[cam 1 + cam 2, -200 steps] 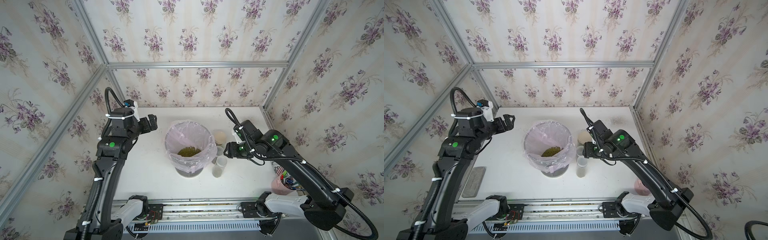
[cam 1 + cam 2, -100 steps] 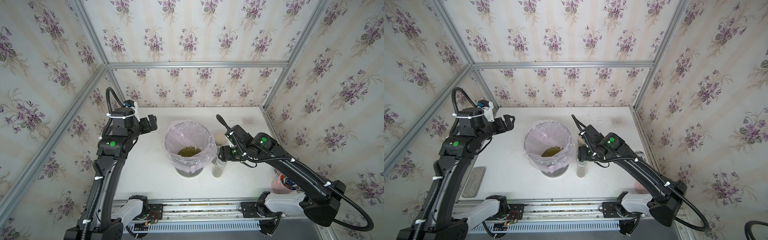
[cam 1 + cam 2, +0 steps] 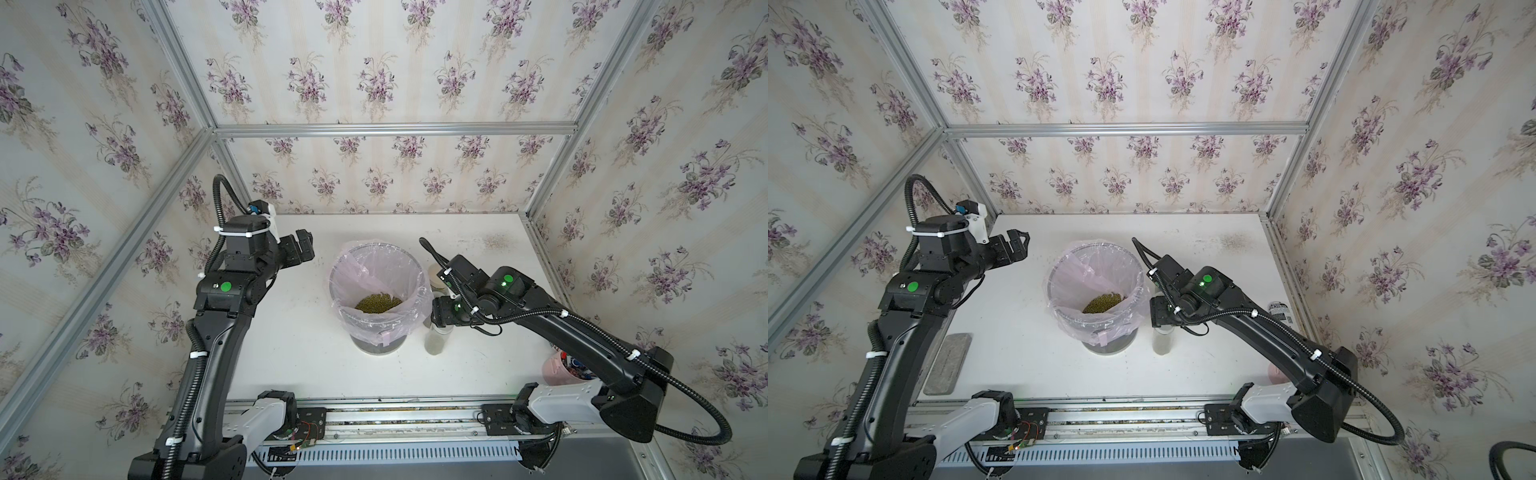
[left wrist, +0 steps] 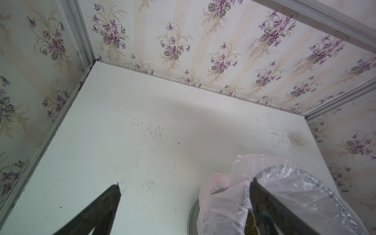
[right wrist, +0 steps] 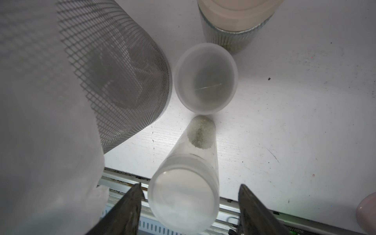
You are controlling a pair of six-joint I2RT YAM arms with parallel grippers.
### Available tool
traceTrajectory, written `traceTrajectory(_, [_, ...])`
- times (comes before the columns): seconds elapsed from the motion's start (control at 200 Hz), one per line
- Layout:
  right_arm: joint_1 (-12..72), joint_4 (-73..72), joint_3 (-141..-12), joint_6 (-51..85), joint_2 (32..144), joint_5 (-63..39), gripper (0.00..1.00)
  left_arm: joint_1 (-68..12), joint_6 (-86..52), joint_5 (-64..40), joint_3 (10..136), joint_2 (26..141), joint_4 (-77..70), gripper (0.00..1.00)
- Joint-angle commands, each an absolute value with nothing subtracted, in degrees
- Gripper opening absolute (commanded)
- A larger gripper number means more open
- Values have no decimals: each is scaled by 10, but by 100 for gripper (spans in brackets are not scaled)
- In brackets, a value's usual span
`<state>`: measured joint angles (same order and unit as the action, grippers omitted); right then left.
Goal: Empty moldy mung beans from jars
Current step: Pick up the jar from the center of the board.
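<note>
The right wrist view gives you what both top views hide: your right pincer [image 5: 190, 184] stands open, a finger on either side of the tall jar [image 5: 187, 173] at its lid, clear of it. Just past the pincer sit an uncapped jar [image 5: 205, 78] and a wide lidded jar [image 5: 236, 20]. A top view shows the mung beans [image 3: 378, 302] heaped in the lined bin [image 3: 365, 266] beside it. Your left pincer [image 4: 184, 181] gapes wide, empty.

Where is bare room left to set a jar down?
Bare: table from bin to left wall, save a grey slab near the front, and the strip between bin and rear wall. Crowded: three jars packed at the bin's right, right tool over the front one; pink cup in the front right corner.
</note>
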<state>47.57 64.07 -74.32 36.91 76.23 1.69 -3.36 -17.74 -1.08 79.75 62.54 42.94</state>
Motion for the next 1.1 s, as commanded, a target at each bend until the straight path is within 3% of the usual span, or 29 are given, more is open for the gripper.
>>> traceTrajectory(0.0, [482,631,-745,382,770,27,73,-34,-175,-7,795,627,431,99])
traceTrajectory(0.804, [494,624,-718,391,796,33,70,-33,-171,13,786,632,432,100])
traceTrajectory(1.094, [494,617,-709,392,794,32,64,-34,-171,14,787,630,433,100])
